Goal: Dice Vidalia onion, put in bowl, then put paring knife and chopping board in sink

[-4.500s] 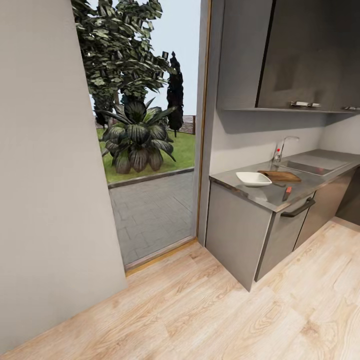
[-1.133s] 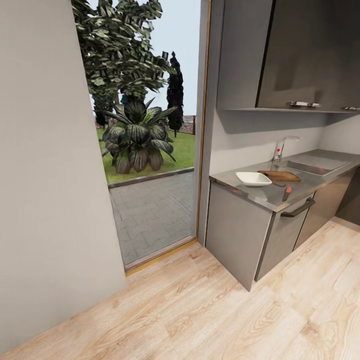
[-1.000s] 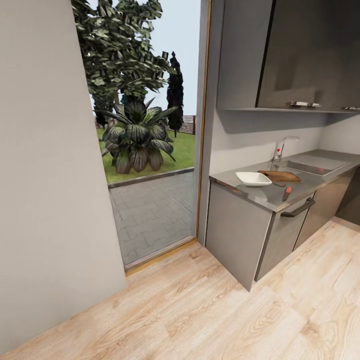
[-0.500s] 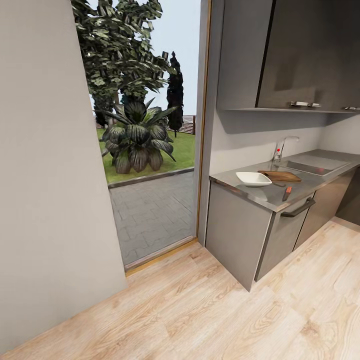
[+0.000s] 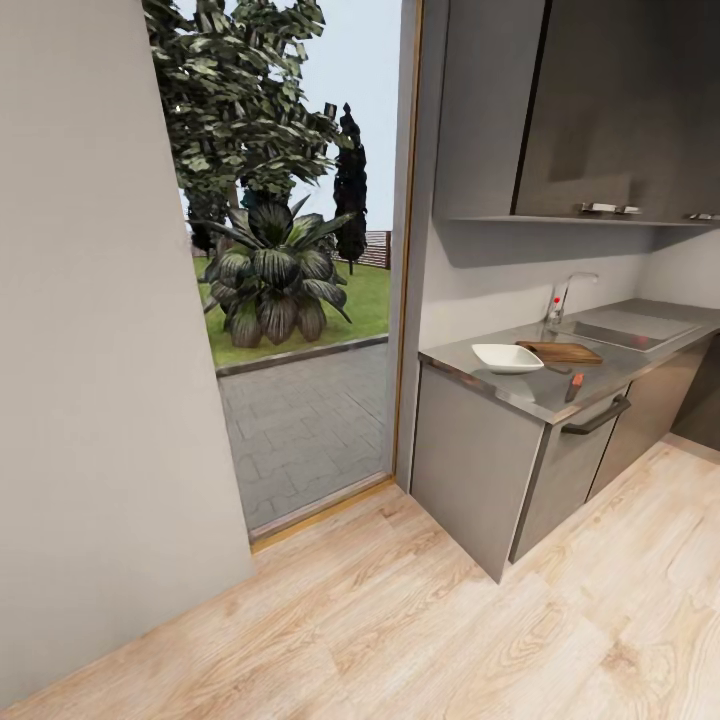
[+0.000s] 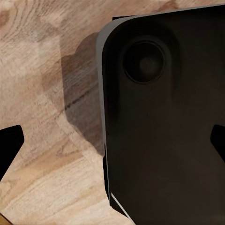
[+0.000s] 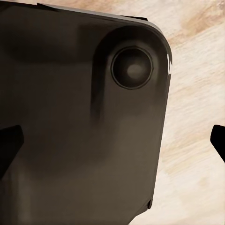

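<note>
At the right of the head view the grey countertop carries a white bowl. A brown chopping board lies just behind the bowl. The paring knife, red-handled, rests near the counter's front edge. Further along is the sink with its chrome faucet. The Vidalia onion is out of view. My left gripper and right gripper both hang open, far from the counter, over a dark body panel and wooden floor. Their dark fingertips sit at the frame edges with nothing between them.
A doorway onto a paved garden path stands straight ahead. A grey wall closes off the left. Light wooden floor stretches toward the grey cabinets with a dark bar handle. Dark upper cabinets hang over the counter.
</note>
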### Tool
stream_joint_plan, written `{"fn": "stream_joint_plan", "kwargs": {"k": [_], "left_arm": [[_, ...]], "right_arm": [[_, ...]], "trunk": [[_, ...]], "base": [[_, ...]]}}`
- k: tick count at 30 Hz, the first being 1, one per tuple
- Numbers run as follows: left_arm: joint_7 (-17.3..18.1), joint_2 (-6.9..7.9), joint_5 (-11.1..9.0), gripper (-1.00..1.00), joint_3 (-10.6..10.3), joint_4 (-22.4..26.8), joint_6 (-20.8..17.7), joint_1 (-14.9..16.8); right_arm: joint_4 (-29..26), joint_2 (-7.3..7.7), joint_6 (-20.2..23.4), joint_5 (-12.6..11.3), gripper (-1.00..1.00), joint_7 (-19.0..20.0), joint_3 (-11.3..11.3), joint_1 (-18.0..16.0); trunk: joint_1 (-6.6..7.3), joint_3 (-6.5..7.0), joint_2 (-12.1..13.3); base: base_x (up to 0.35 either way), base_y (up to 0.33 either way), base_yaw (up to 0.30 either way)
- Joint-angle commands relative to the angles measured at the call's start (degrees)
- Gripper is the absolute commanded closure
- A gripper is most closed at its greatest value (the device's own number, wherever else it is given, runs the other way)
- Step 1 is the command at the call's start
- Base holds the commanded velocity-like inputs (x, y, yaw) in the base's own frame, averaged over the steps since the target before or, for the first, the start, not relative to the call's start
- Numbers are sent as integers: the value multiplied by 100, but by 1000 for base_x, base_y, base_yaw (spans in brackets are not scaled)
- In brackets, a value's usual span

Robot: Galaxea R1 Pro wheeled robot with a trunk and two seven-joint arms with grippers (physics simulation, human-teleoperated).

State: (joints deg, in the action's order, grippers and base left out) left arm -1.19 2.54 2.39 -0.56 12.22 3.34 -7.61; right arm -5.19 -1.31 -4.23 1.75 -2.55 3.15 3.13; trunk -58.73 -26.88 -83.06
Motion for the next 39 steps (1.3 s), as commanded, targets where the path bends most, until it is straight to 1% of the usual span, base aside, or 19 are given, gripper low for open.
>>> {"fn": "stream_joint_plan", "kwargs": {"k": [1,39], "left_arm": [[-12,1,25,-100,-7,9,9,-3],[-12,1,25,-100,-7,9,9,-3]], "right_arm": [[-9,3,-1,18,-100,-27,31,3],[-9,0,-7,18,-100,-27,31,3]], "trunk": [[0,-3,-2],[0,-3,-2]], "base": [[0,0,0],[0,0,0]]}}
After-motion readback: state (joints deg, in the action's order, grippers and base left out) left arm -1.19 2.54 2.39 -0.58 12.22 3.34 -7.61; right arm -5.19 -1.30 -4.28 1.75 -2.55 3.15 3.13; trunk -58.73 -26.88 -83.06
